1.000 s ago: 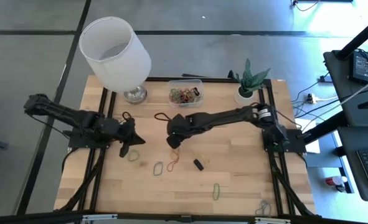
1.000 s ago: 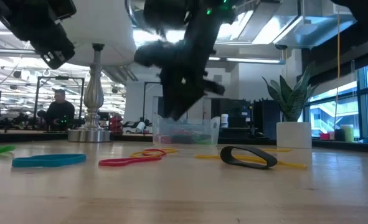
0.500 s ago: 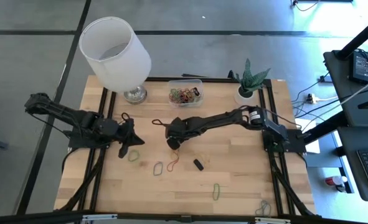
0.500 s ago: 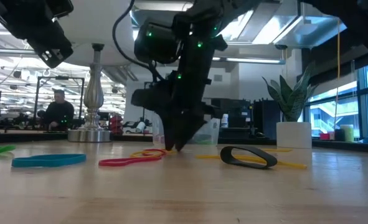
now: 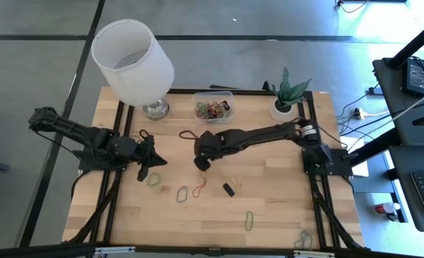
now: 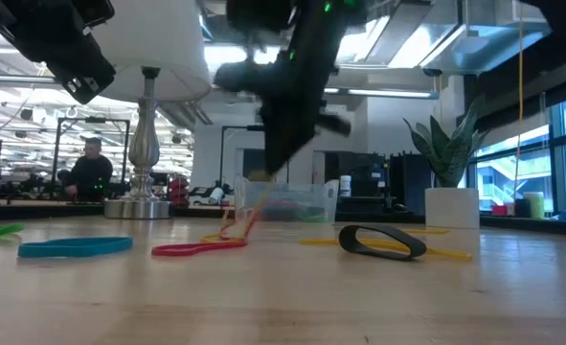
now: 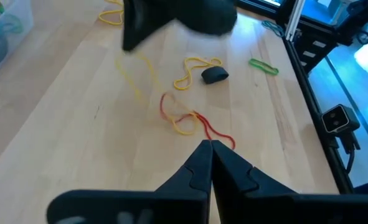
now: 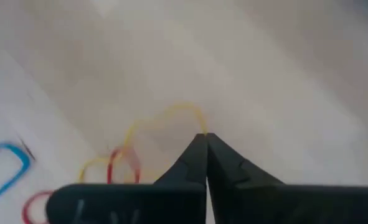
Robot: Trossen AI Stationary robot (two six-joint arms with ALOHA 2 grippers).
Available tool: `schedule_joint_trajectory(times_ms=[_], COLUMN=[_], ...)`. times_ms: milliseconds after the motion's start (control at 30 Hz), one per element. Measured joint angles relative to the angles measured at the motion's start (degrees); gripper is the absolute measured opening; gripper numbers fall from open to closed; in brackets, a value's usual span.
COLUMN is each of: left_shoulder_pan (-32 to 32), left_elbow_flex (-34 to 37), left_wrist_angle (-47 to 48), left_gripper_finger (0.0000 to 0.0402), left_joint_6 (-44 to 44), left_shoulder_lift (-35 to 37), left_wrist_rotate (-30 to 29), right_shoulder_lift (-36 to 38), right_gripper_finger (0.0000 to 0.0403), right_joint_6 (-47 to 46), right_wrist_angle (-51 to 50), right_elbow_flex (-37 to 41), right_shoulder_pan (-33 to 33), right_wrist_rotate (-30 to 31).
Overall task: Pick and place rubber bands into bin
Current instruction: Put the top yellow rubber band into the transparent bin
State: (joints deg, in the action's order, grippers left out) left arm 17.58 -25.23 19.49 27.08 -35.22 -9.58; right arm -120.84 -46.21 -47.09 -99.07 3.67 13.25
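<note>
The bin (image 5: 214, 107) sits at the far edge of the table (image 5: 269, 208), between the lamp base (image 5: 155, 109) and the white plant pot (image 5: 281, 109); a tangle of red, orange and green rubber bands (image 5: 212, 110) lies inside it. More bands are scattered loose on the wood: a green loop (image 5: 182, 193), a red one (image 5: 198, 188), a black one (image 5: 228, 190), another green near the front (image 5: 249, 220). The right gripper (image 5: 201, 163) hangs above mid-table, fingers pinched together on a yellow band (image 8: 165, 118) that trails down from its tips. The left gripper (image 5: 156, 160) waits at the left side, fingers closed and holding nothing.
</note>
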Motion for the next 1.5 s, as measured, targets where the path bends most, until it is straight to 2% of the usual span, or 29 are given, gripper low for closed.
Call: schedule_joint_trajectory(times_ms=[233, 467, 867, 967, 1100, 1233, 1500], left_shoulder_pan=[0.00, -0.07, -0.07, -0.07, -0.07, -0.07, -0.07], left_elbow_flex=[0.00, 0.00, 0.00, 0.00, 0.00, 0.00, 0.00], left_wrist_angle=[-2.07, -1.97, -3.08, -3.06, -3.06, -3.05, -3.04], left_gripper_finger=[0.0002, 0.0003, 0.0003, 0.0002, 0.0005, 0.0002, 0.0005], left_joint_6=[0.71, 0.69, 0.82, 0.85, 0.81, 0.77, 0.66], left_shoulder_lift=[0.00, 0.00, 0.00, 0.00, 0.00, -0.02, -0.02], left_wrist_rotate=[0.00, -1.44, -1.49, -1.49, -1.46, -1.75, -5.50], right_shoulder_lift=[10.40, 17.11, 17.99, 17.99, 17.99, 17.99, 17.99], right_gripper_finger=[0.0002, 0.0001, 0.0000, 0.0000, 0.0000, 0.0000, 0.0000], right_joint_6=[-1.37, -1.18, 1.67, 0.43, 0.28, -1.04, 3.25], right_wrist_angle=[-3.74, -3.82, 0.22, -1.02, -1.11, -2.84, -3.96], right_elbow_flex=[-0.02, -0.04, -0.02, 0.00, 0.00, 0.00, -0.02], right_shoulder_pan=[3.29, 6.91, 10.34, 10.53, 10.53, 10.50, 7.55], right_wrist_rotate=[9.26, 17.57, 18.78, 22.13, 23.48, 29.52, 25.91])
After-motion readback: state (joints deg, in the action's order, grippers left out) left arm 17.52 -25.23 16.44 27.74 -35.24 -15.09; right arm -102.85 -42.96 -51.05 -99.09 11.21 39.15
